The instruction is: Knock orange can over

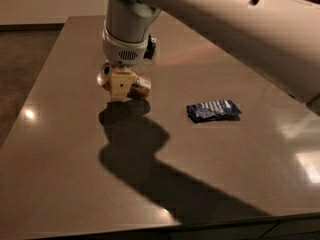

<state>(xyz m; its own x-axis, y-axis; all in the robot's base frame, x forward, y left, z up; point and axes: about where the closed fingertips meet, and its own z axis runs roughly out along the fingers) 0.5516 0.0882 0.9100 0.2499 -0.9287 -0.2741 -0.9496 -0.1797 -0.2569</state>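
Note:
The orange can [139, 87] is at the left middle of the table, right behind my gripper [120, 85]. Its silver top [105, 73] faces left and its pale orange body points right, so it looks tipped onto its side or close to it. The gripper comes straight down from the white wrist [126, 39] and is against the can's front, hiding its middle. The arm runs off to the upper right.
A flat blue snack packet [212, 110] lies to the right of the can. A dark object [150, 48] shows just behind the wrist. The brown table [60, 174] has its left edge near the can and its front edge at the bottom.

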